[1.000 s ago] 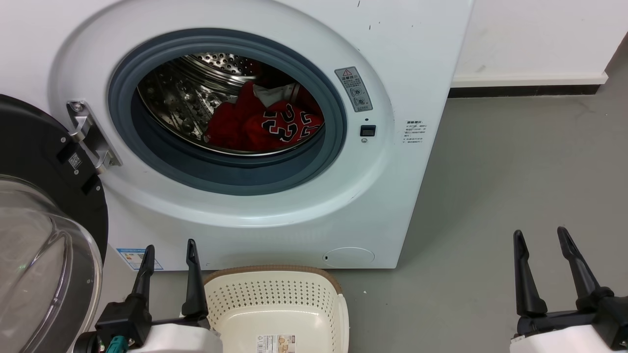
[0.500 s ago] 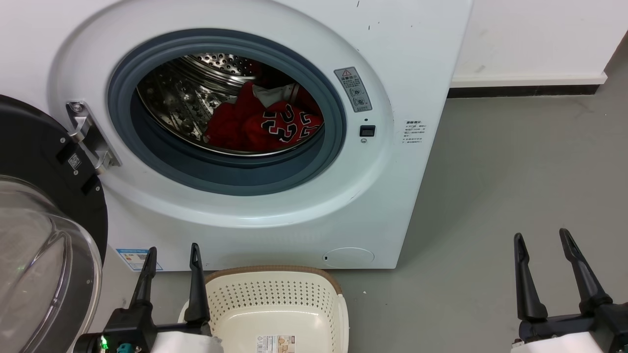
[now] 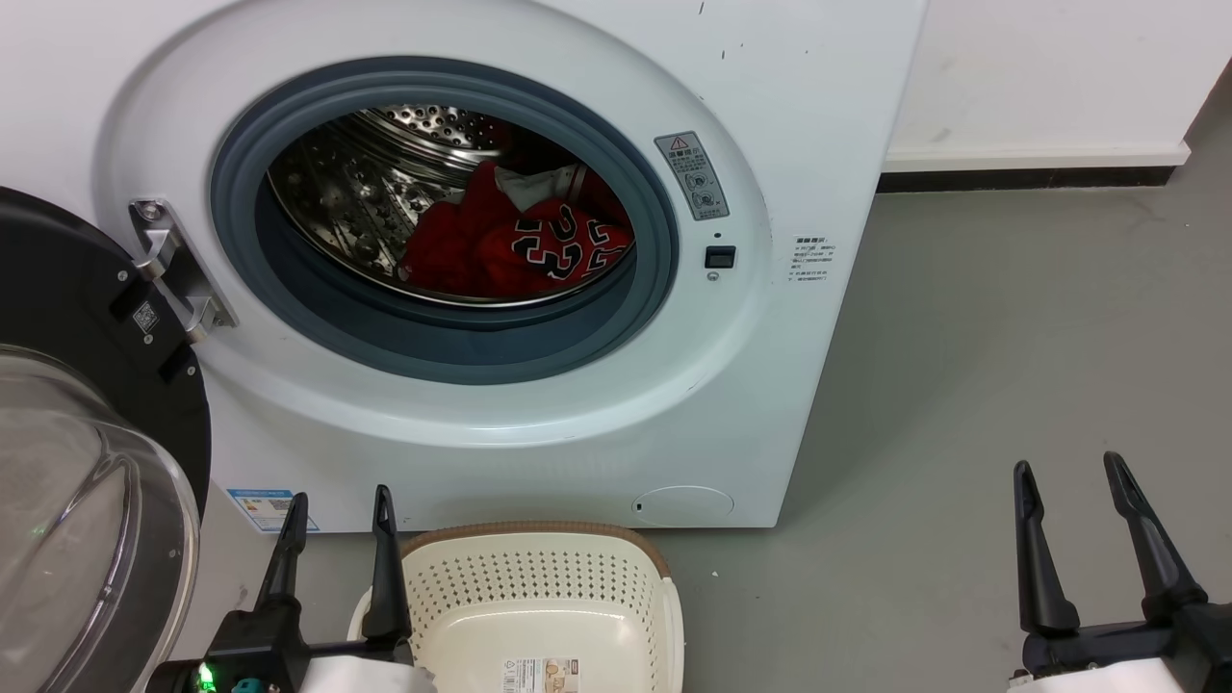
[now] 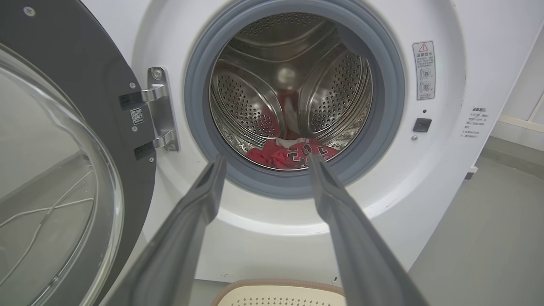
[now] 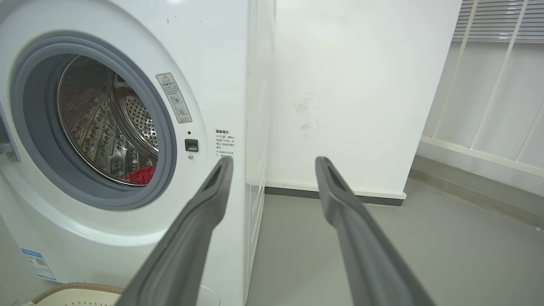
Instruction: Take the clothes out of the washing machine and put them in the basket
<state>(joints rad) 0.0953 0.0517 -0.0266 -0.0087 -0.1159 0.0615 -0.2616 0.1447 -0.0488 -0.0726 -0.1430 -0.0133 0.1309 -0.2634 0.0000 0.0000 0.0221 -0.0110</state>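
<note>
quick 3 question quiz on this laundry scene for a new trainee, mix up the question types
1. True or false: the clothes lie in the basket.
2. The door of the washing machine is: A shut, B open, C missing.
3. Fill in: the left claw and the right claw are both ____.
Key: 1 false; 2 B; 3 open.

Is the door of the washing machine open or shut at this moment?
Open. The glass door hangs to the left on its hinge, and the red clothes in the drum are exposed.
</note>
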